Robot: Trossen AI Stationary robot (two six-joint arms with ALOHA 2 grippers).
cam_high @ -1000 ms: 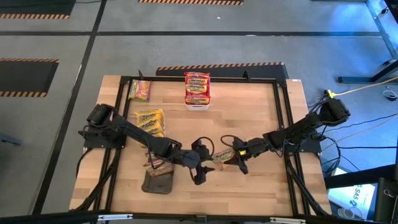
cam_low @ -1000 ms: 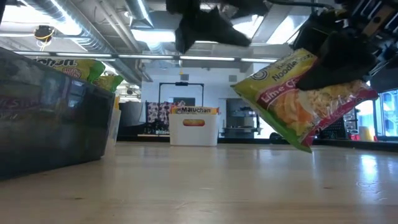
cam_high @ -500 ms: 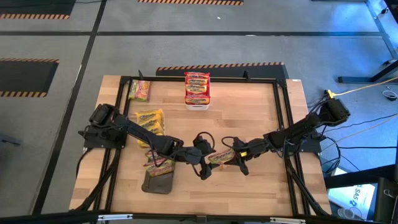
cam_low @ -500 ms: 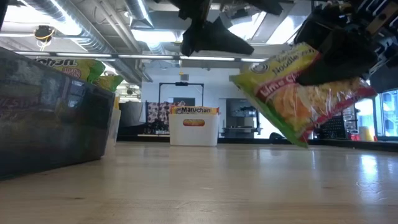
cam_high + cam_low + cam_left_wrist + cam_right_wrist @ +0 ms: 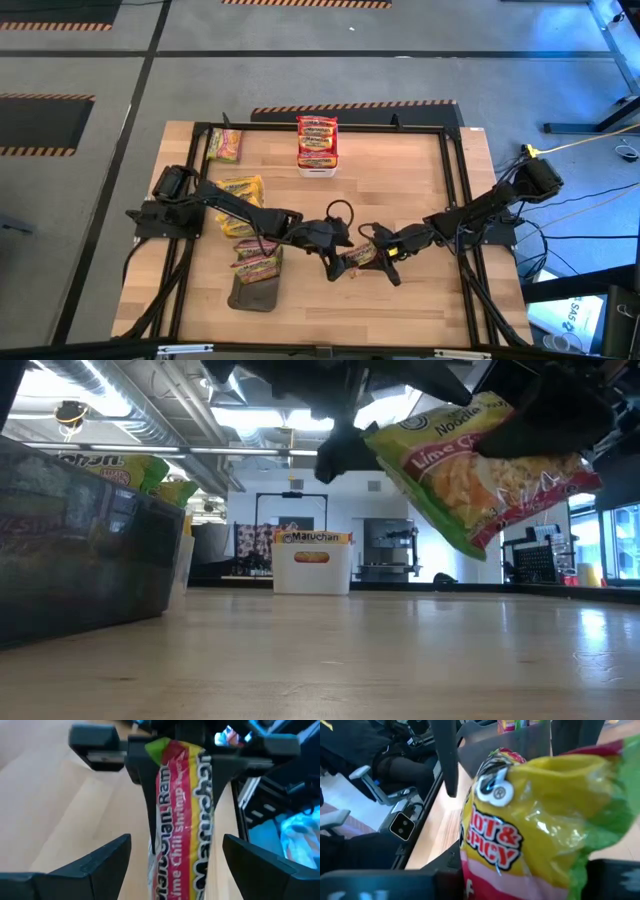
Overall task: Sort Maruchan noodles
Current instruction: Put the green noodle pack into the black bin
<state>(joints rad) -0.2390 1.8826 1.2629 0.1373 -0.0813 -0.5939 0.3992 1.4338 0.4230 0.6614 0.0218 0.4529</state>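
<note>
- The right gripper (image 5: 372, 258) holds a lime-chili noodle packet (image 5: 358, 256) clamped between its fingers, in the air above the middle of the worktop (image 5: 400, 180), a little toward the near edge.
- The left gripper (image 5: 337, 250) has moved in from the left over the last second and now sits right at the packet's free end; its fingers stand wide apart, one on each side of the packet, gripping nothing yet.
- The packet itself has risen and swung slightly toward the left arm over that second.
- My reading: this is a hand-over in the air. The left gripper needs to close on the packet before the right lets go, or the packet falls to the worktop.
- The left wrist view shows what the high view cannot: the packet (image 5: 180, 815) seen edge-on, centred between the two spread fingers (image 5: 90, 865), with the right gripper's dark frame behind it.
- The low view shows the packet (image 5: 480, 470) hanging clear of the worktop, tilted, which the high view only hints at.
- The right wrist view gives the label close up (image 5: 530, 815), yellow with green and pink.
- The high view best shows the sorting so far: a white bin (image 5: 317, 148) of red-banded packets at the far edge, a green packet (image 5: 226, 146) near the far left corner, yellow packets (image 5: 241, 192) by the left edge, and a dark tray (image 5: 255, 290) near the front with packets on it.
</note>
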